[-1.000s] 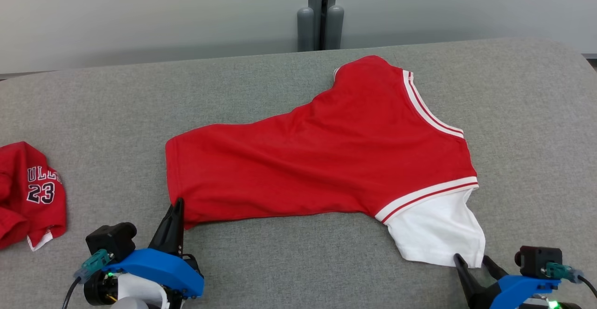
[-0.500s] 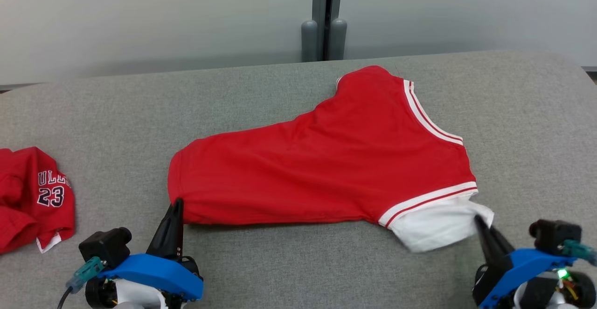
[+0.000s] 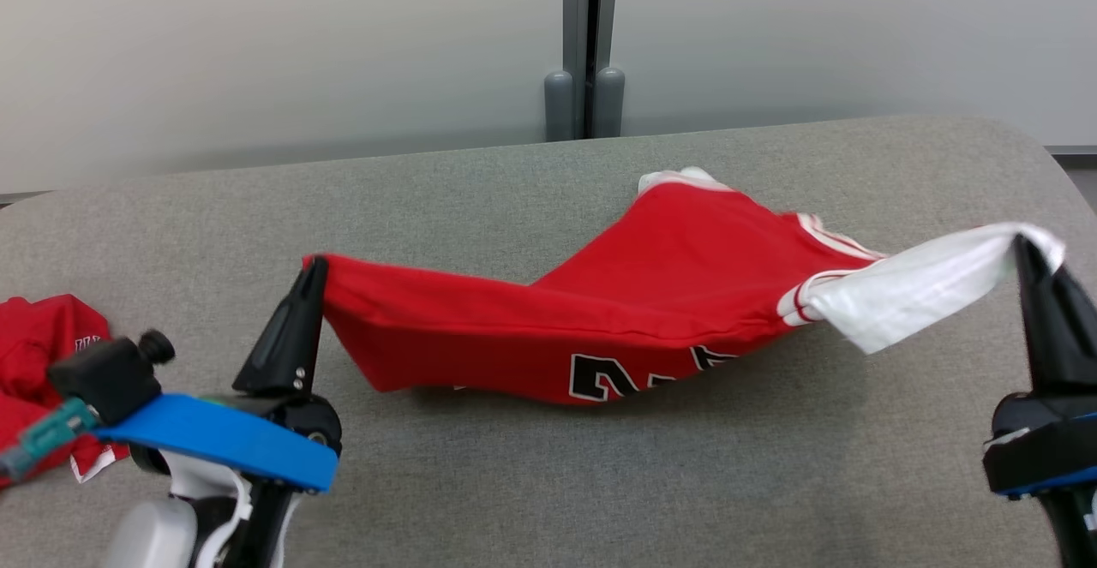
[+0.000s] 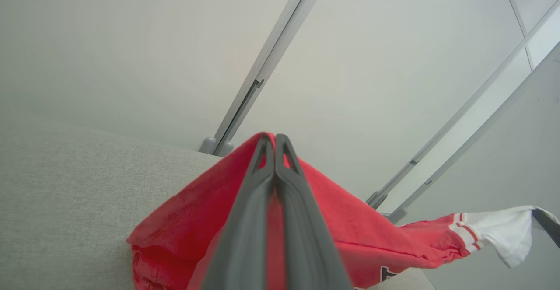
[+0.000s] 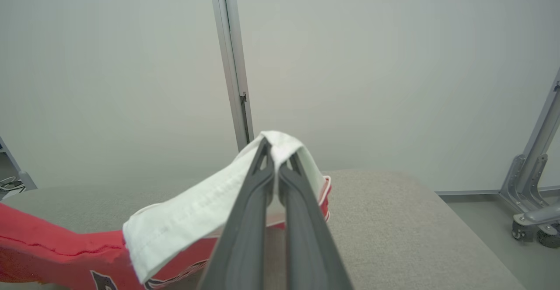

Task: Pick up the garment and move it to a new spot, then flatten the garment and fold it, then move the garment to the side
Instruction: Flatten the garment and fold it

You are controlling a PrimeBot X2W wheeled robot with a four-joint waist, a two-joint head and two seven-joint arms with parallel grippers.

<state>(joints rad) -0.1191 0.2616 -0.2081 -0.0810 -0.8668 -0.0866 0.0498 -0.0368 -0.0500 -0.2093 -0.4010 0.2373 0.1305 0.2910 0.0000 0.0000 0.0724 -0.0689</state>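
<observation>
The garment (image 3: 651,294) is a red jersey with white-striped trim, a white sleeve and black lettering on its underside. It hangs stretched between my two grippers above the grey table (image 3: 514,182), its far part still resting on the cloth surface. My left gripper (image 3: 313,270) is shut on the red hem corner (image 4: 245,167). My right gripper (image 3: 1024,247) is shut on the end of the white sleeve (image 5: 280,143), which drapes over its fingertips. The left wrist view shows the sleeve (image 4: 503,231) stretched away to the right.
A second red jersey (image 3: 43,354) lies crumpled at the table's left edge, partly behind my left arm. A pale partition wall with a grey post (image 3: 584,45) stands behind the table. A wheeled metal stand (image 5: 536,185) is on the floor past the table's right end.
My right gripper closed on the white sleeve. Both grippers then rose, lifting the garment's near edge off the table so the lettering underneath shows. The head camera shifted too.
</observation>
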